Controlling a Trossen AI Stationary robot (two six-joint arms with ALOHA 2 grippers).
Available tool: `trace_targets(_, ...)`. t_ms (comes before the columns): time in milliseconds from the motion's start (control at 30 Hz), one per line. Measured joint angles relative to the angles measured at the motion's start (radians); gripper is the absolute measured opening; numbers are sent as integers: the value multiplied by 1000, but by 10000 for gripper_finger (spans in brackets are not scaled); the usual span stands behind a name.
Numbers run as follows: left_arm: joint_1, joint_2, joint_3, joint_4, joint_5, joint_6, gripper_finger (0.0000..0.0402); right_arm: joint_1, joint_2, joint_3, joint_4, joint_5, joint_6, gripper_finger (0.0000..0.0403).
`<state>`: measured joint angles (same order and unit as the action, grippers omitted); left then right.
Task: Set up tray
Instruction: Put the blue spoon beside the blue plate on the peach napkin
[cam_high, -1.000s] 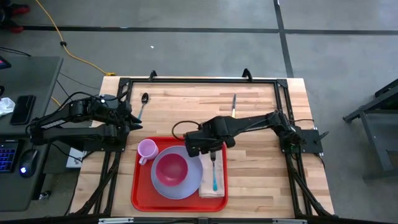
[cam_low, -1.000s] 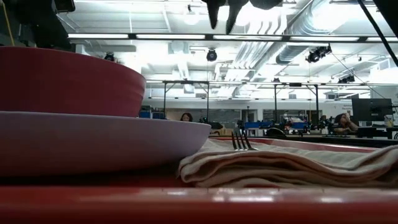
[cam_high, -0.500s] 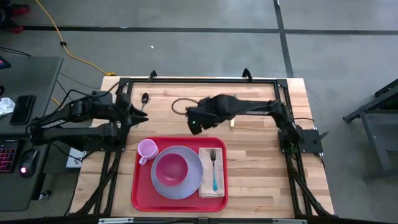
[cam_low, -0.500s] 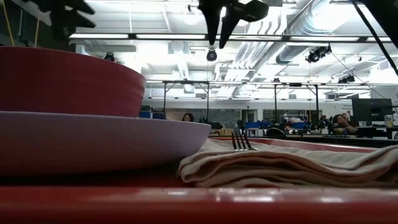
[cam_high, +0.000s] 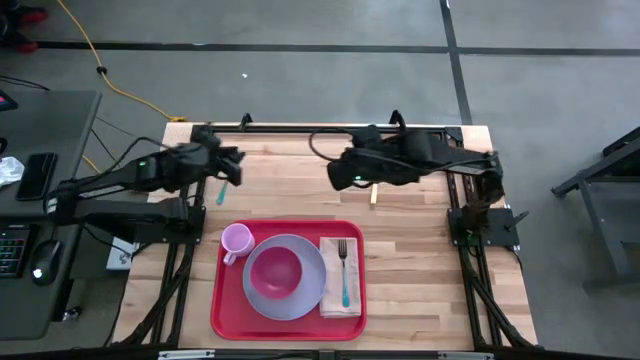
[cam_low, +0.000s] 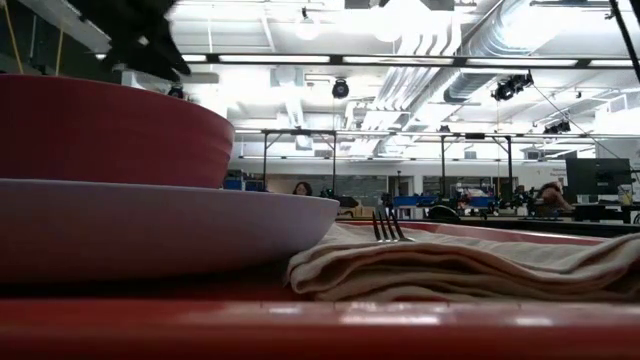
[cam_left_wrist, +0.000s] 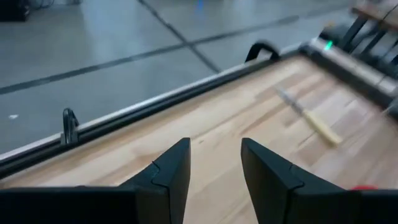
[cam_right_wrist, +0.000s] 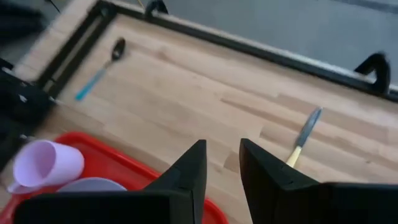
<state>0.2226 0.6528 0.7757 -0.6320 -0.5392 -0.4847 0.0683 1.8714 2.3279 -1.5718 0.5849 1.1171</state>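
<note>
The red tray lies on the wooden table, close to its near edge and a little toward its left side, with one long side along that edge. On the tray a grey plate carries a dark pink bowl, and a small lilac cup sits in the tray's far left corner, just beside the plate. A folded beige napkin fills the tray's right part, touching the plate's rim, and a fork with a blue handle lies along it, tines toward the far edge. Off the tray, a knife with a pale handle lies on bare wood near the far edge, and a spoon with a blue handle lies near the far left corner. The left gripper hangs over the far left part of the table, above the spoon's place in the overhead view, its fingers apart with nothing between them. The right gripper hovers over the far middle of the table, beside the knife, its fingers set a narrow gap apart and holding nothing. From table height the plate and bowl fill the left foreground, with the napkin and fork tines to their right.
</note>
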Motion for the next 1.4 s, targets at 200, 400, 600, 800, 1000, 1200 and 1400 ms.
trace_targets(200,2,256,119,-46,-2,0,175,35,-62,0,0,65,0,74)
trace_targets(400,103,505,376,-324,102,-2,175,61,-85,0,0,74,-23,74)
trace_targets(600,275,659,527,-602,235,24,175,93,-94,0,1,150,-77,74)
trace_targets(800,454,671,472,-669,309,35,175,103,-124,-29,2,147,-130,74)
trace_targets(1000,565,663,389,-651,352,68,175,80,-239,-256,2,105,-86,74)
trace_targets(1200,569,663,300,-550,369,55,175,60,-414,-574,5,48,75,74)
trace_targets(1400,569,663,229,-480,393,53,175,61,-566,-809,111,2,183,74)
